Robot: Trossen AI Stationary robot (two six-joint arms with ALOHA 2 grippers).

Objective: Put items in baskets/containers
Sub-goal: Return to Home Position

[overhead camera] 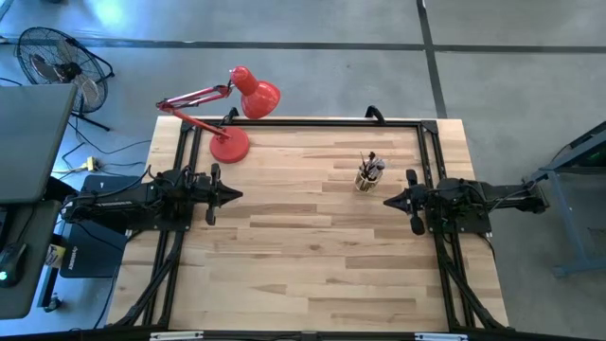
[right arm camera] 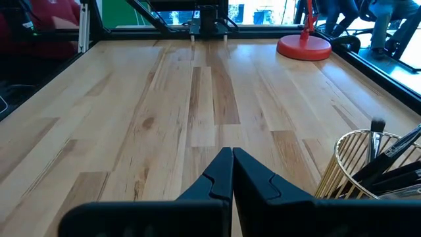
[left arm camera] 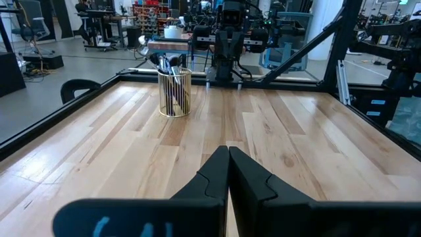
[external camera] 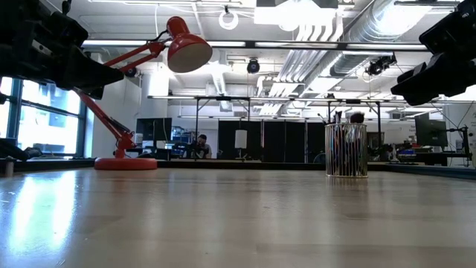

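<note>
Both arms are matte black throughout. In the high view the left arm (overhead camera: 142, 201), at the left middle of the frame, is a chain of boxy housings with thin black cables looping along it. It narrows to the pointed left tool (overhead camera: 233, 195), with short black prongs sticking out sideways just behind the tip. The right arm (overhead camera: 473, 199), at the right middle, mirrors it and ends in the right tool (overhead camera: 388, 201). In the left wrist view the fingers (left arm camera: 212, 176) are smooth black wedges with stepped shoulders. A blurred blue marking (left arm camera: 105, 227) sits on the dark body at lower left. The right wrist view's fingers (right arm camera: 217, 176) share that shape.
</note>
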